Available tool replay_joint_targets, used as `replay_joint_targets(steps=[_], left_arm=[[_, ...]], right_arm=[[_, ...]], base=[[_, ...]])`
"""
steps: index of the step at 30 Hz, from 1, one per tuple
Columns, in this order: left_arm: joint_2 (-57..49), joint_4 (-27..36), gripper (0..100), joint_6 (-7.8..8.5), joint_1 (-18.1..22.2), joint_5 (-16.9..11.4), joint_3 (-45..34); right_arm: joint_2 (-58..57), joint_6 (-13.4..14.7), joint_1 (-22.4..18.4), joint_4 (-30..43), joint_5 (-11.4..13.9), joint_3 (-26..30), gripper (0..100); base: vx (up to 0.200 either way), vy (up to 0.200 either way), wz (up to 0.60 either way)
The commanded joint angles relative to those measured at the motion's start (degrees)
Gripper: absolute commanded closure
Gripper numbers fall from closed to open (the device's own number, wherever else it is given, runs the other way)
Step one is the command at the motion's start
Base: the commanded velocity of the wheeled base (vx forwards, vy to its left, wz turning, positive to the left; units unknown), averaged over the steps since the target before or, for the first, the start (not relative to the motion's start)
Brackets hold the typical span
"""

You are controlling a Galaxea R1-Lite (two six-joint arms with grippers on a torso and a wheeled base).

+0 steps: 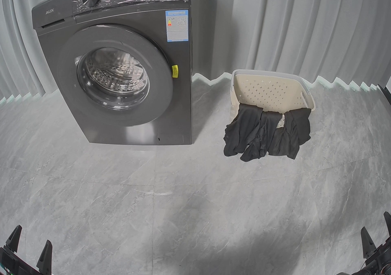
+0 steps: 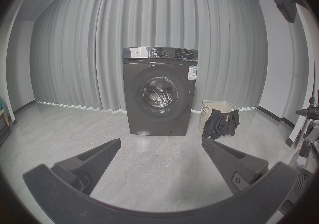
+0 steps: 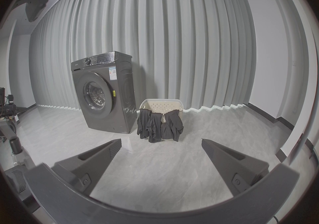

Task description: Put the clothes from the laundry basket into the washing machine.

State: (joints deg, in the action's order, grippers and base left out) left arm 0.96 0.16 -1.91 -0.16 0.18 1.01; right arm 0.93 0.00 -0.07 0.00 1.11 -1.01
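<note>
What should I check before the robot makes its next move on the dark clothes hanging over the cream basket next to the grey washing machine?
1. The round door of the grey front-loading washing machine open: it looks shut, not ok.
2. The dark clothes within easy grasp: draped over the front rim of the cream perforated plastic laundry basket, ok.
3. The left gripper ready: open and holding nothing, ok.
4. The right gripper ready: open and holding nothing, ok.
5. Grippers close enough to grasp: both well short of the basket, not ok.
6. More clothes on the basket's bottom: cannot tell.
</note>
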Motion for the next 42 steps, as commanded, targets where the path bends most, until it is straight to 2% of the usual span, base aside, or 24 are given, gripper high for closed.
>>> replay_joint_targets(steps=[1,35,42], left_arm=[[-0.96,-0.07,0,-0.02,-0.02,-0.01,-0.92],[-0.96,0.02,0,-0.11,-0.02,-0.01,-0.92],[-0.96,0.02,0,-0.11,-0.02,-0.01,-0.92]], right_arm=[[-0.49,0.0,-0.01,0.0,0.03,1.01,0],[-0.49,0.0,0.07,0.0,0.12,1.01,0],[-0.49,0.0,-0.01,0.0,0.12,1.01,0]], base=[[0.0,-0.2,0.0],[0.0,-0.2,0.0],[0.0,0.0,0.0]])
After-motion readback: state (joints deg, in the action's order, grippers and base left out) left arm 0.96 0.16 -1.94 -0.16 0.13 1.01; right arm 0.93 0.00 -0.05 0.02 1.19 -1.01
